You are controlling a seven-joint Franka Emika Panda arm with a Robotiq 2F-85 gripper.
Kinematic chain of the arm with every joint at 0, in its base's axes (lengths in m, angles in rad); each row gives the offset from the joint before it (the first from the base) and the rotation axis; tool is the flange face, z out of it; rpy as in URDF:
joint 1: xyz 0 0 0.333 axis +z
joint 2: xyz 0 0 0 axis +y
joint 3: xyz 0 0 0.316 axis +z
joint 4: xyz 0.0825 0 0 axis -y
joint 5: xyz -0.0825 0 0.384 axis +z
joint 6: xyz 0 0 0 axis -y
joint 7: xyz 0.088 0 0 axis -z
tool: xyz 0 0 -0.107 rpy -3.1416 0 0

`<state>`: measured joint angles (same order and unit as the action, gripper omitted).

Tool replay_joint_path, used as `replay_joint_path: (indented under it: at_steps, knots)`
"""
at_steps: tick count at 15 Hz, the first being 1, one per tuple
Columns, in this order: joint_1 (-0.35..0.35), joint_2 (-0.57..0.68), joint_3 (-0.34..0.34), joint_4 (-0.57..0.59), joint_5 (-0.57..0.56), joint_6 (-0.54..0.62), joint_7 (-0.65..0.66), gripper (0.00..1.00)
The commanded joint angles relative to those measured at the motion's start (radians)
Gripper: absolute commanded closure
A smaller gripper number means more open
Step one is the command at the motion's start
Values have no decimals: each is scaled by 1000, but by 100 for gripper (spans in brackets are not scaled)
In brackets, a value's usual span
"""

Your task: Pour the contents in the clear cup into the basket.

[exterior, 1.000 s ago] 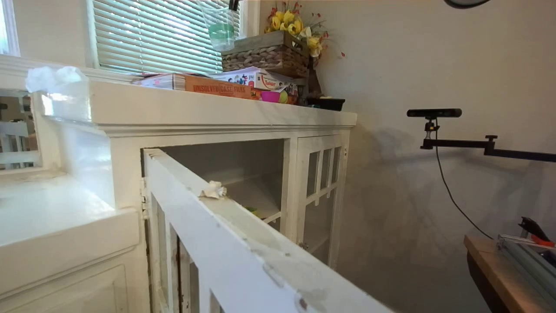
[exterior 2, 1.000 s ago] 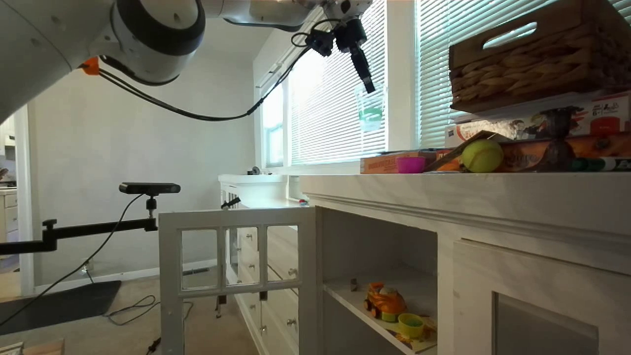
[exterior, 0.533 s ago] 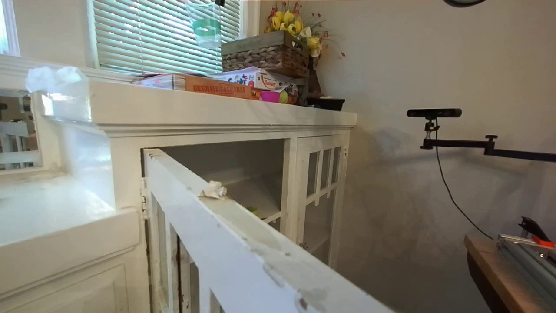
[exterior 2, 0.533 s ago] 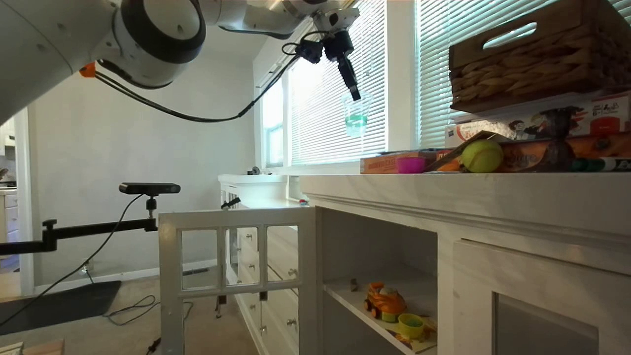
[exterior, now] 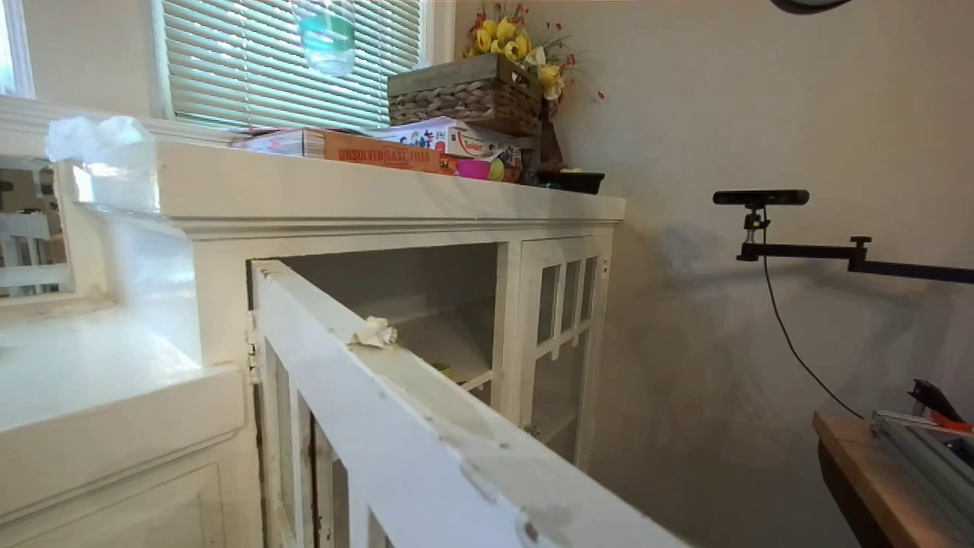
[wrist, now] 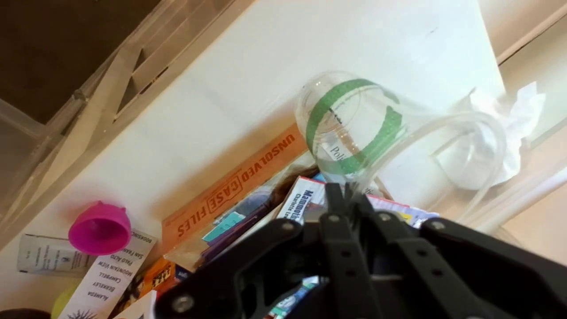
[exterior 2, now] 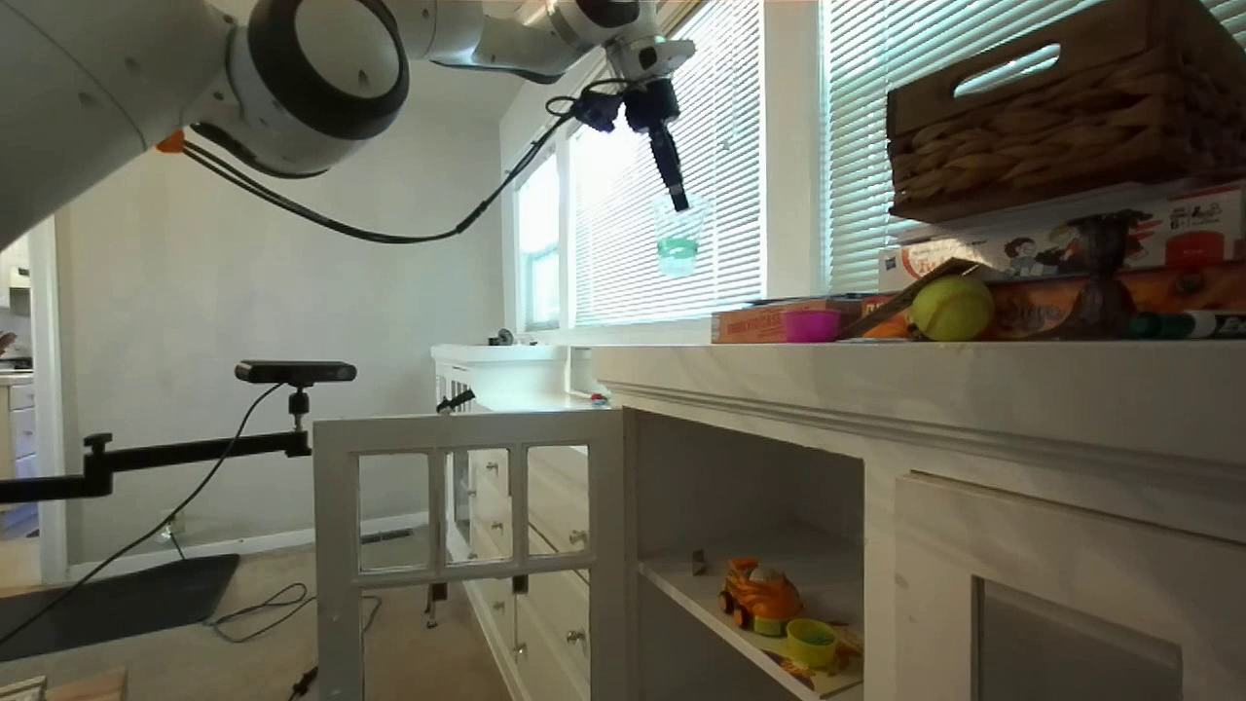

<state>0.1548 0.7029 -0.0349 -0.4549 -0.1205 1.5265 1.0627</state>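
We see the gripper (wrist: 347,190) in the wrist view with its two fingertips (wrist: 334,199) drawn nearly together, pinching the wall of the clear cup (wrist: 385,133) near its rim. The cup is transparent with a green band, its base turned away from the fingers; we cannot make out its contents. Below it we note the white cabinet top (wrist: 212,110) and the end of an orange box (wrist: 234,186). In both exterior views, we find the cup held aloft, base down, before the window blinds (exterior: 228,61) and well apart from the basket (exterior: 464,99), which rests on stacked boxes (exterior 2: 1071,243).

Compared with one second earlier, cup and gripper have shifted away from the basket. In an exterior view, the cup (exterior: 327,38) then appeared just beside the basket's edge; we now see a stretch of blinds between them. In an exterior view, the gripper (exterior 2: 679,202) also hangs slightly closer to vertical. The basket has stayed in place.
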Motion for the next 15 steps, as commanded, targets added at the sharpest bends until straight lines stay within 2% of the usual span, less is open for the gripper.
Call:
replay_joint_path:
  at_steps: [1,7,15]
  knots:
    - [2,36,11,29,35,38,-56,98]
    - [20,75,6,27,25,76,-101,98]
    - [38,121,1,24,21,72,-138,98]
